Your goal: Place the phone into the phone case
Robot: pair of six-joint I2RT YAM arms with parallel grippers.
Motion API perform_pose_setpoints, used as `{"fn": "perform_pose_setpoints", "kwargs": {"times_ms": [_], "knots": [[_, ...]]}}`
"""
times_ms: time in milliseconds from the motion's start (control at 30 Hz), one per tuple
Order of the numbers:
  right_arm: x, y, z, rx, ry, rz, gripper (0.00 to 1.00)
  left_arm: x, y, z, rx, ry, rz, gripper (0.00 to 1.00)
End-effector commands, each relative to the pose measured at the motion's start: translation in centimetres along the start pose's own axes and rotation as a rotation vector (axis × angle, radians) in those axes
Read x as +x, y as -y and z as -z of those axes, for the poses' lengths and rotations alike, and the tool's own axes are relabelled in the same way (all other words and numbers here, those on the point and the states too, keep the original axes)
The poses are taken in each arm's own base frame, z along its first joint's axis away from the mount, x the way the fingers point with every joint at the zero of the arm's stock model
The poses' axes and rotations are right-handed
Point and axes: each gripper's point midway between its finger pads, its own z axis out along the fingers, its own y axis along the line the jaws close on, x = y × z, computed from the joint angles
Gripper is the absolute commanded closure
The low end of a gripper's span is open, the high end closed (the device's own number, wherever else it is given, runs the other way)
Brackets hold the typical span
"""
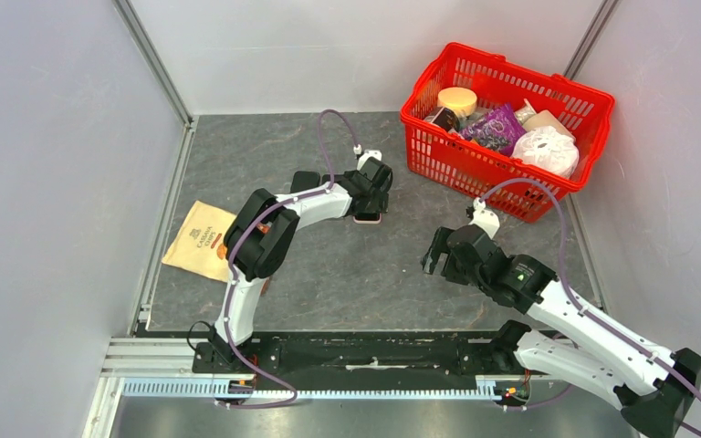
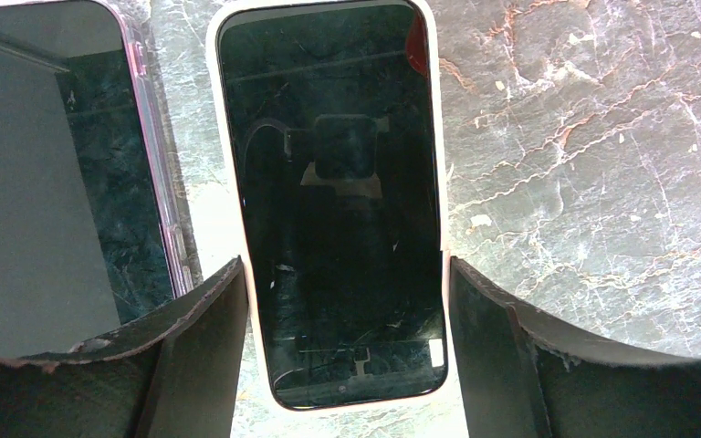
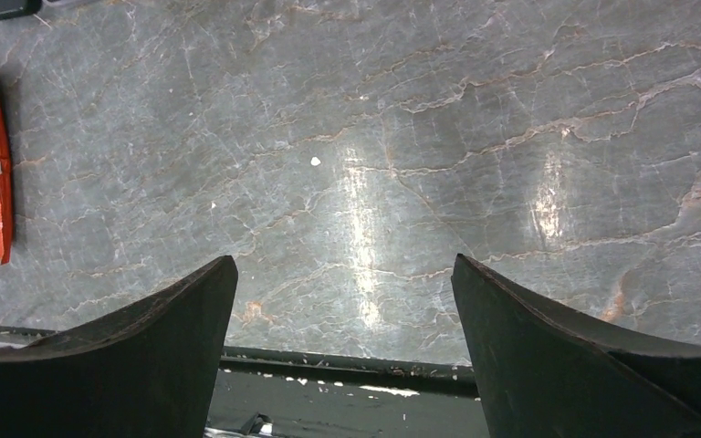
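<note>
Now, over the grey tabletop (image 2: 593, 182), my left pincer (image 2: 345, 274) hangs wide open, one finger flanking each long side of the phone (image 2: 333, 201), gripping nothing yet. The phone lies flat, screen up, just beside the clear, pink-edged phone case (image 2: 55, 182). To do this well, I judge, I should close squarely on the phone's edges, lift it level, then seat one end in the case first (my nearer finger sits close to the case rim and could nudge it). My right pincer (image 3: 345, 274), likewise open and empty, hovers well apart. A red basket (image 1: 475, 178) and a tan pouch (image 1: 199, 239) lie away from the work.
</note>
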Motion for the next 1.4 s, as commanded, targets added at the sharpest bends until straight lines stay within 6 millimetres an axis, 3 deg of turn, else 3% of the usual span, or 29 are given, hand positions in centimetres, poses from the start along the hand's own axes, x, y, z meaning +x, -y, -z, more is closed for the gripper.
{"fn": "perform_pose_setpoints", "kwargs": {"times_ms": [0,67,467,567,667,800,1000,1167,1367], "knots": [[0.0,-0.6,-0.2,-0.026,0.002,-0.019,0.05,-2.2,1.0,0.4,0.044,0.055,0.009,0.2],[-0.1,-0.7,-0.2,-0.033,0.003,-0.013,0.03,-2.4,0.8,0.7,0.041,0.065,0.014,0.15],[-0.2,-0.8,-0.5,-0.021,0.003,-0.005,0.03,-6.3,0.7,4.8,0.061,0.162,0.001,0.11],[-0.6,-1.0,-0.4,-0.018,0.014,0.0,0.03,-7.1,0.4,6.8,0.078,0.181,0.016,0.11],[-1.1,-1.3,-0.7,-0.011,0.027,0.01,0.03,-7.4,0.5,10.2,0.131,0.205,0.066,0.1],[-1.5,-2.5,-1.6,-0.02,0.025,0.02,0.03,-5.6,0.3,14.5,0.161,0.222,0.08,0.1],[-1.6,-4.3,-2.9,-0.051,0.009,0.035,0.03,-0.6,-0.9,19.4,0.216,0.262,0.081,0.09],[-1.9,-5.0,-4.1,-0.061,0.025,0.042,0.03,2.7,-2.9,21.3,0.207,0.257,0.078,0.09],[-1.5,-5.8,-5.7,-0.052,0.004,0.048,0.03,4.1,-4.6,21.9,0.187,0.247,0.077,0.09]]}}
